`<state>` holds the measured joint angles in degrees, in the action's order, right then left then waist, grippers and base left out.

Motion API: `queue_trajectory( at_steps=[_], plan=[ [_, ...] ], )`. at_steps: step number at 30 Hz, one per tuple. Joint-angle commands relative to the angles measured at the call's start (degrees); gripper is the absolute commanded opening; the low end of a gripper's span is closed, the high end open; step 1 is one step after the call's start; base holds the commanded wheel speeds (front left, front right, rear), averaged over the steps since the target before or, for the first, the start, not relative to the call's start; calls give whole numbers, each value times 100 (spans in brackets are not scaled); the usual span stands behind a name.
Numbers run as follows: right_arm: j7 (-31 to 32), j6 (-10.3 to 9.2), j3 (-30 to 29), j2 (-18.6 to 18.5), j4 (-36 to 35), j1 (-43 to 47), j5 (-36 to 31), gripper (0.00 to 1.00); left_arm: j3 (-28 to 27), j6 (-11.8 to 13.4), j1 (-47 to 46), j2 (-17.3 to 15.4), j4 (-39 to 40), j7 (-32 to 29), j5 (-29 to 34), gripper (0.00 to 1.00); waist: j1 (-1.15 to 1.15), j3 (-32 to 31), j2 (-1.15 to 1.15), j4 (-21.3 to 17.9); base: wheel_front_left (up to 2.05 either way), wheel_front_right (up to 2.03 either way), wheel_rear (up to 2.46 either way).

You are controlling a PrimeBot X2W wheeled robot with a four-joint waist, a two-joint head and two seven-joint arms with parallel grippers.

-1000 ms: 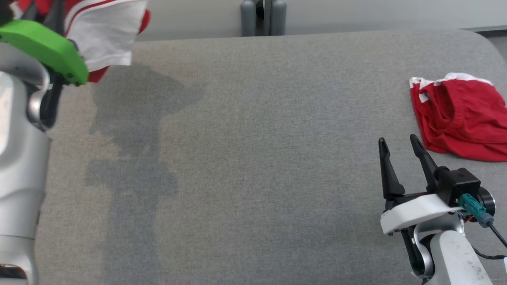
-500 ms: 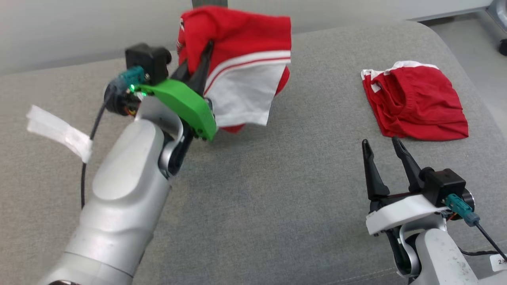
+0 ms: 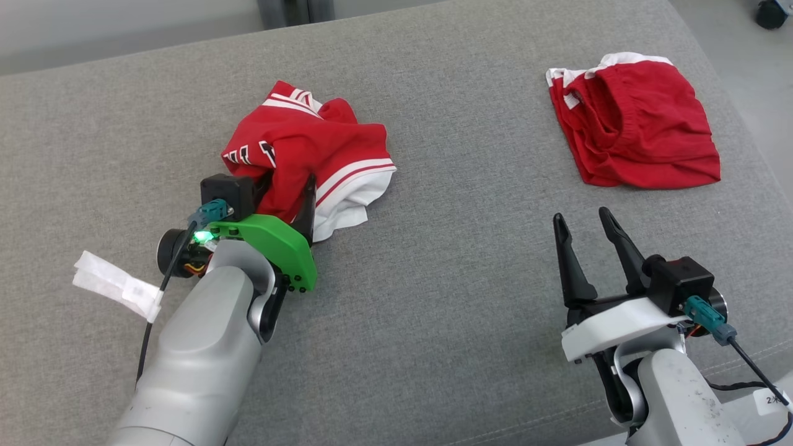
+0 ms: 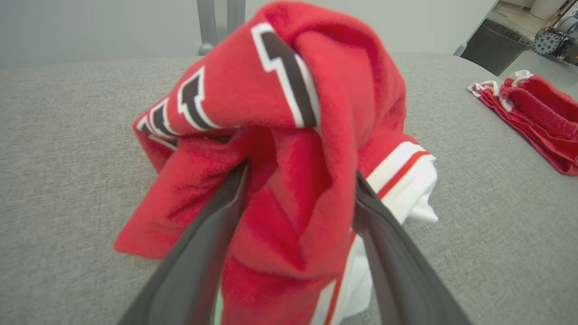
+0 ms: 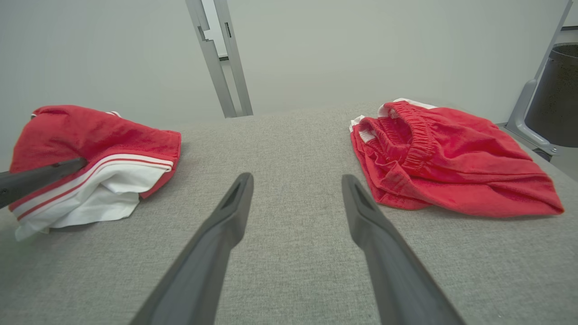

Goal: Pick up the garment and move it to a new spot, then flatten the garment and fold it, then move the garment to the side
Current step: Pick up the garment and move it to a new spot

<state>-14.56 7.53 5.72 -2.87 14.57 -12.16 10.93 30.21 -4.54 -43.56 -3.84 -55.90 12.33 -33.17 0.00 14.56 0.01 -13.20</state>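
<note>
The red-and-white garment [image 3: 310, 148] is heaped left of centre on the grey desk [image 3: 464, 279]. Judged soft, light and limp, it is best taken at the white hem [image 3: 347, 210]. The left gripper [image 3: 290, 186] is spread around its folds, and the right gripper [image 3: 581, 215] is spread and empty.

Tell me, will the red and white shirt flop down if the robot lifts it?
Probably floppy: the shirt lies in a crumpled heap of soft folds, so it would likely droop. It looks like thin cloth, so probably light. It likely won't slide much on the fuzzy grey table.
</note>
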Motion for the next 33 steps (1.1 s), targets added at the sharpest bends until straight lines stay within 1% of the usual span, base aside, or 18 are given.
queue_trajectory(
  at_steps=[1,8,13,18,21,26,30,33],
  plan=[
    [-39,-8,-21,-6,25,-77,-3,100,18,-42,-102,20,-47,86,-43,100,0,-68,-1,73,0,0,0],
    [-55,-8,-124,-8,106,12,-59,100,144,-151,-195,57,34,256,48,100,0,-420,-1,345,0,0,0],
    [-52,-8,-267,-8,179,184,-135,100,208,-198,2,74,268,285,105,100,0,-820,-1,590,0,0,0],
    [-8,-8,-401,-9,181,390,-194,100,150,-136,363,66,680,285,244,100,0,-1201,-1,837,0,0,0],
    [31,-8,-467,-7,151,554,-211,100,25,-52,708,16,987,285,306,100,0,-1416,-1,991,0,0,0],
    [85,-8,-560,-8,81,767,-178,100,-345,186,1533,-174,1741,279,389,100,0,-1599,-1,1186,0,0,0],
    [102,-8,-552,-8,52,874,-115,100,-686,384,2231,-318,2360,280,416,100,0,-1671,-1,1262,0,0,0],
    [94,-8,-525,-9,72,976,-47,100,-961,524,2921,-411,2888,280,524,100,0,-1727,-1,1289,0,0,0]
  ],
)
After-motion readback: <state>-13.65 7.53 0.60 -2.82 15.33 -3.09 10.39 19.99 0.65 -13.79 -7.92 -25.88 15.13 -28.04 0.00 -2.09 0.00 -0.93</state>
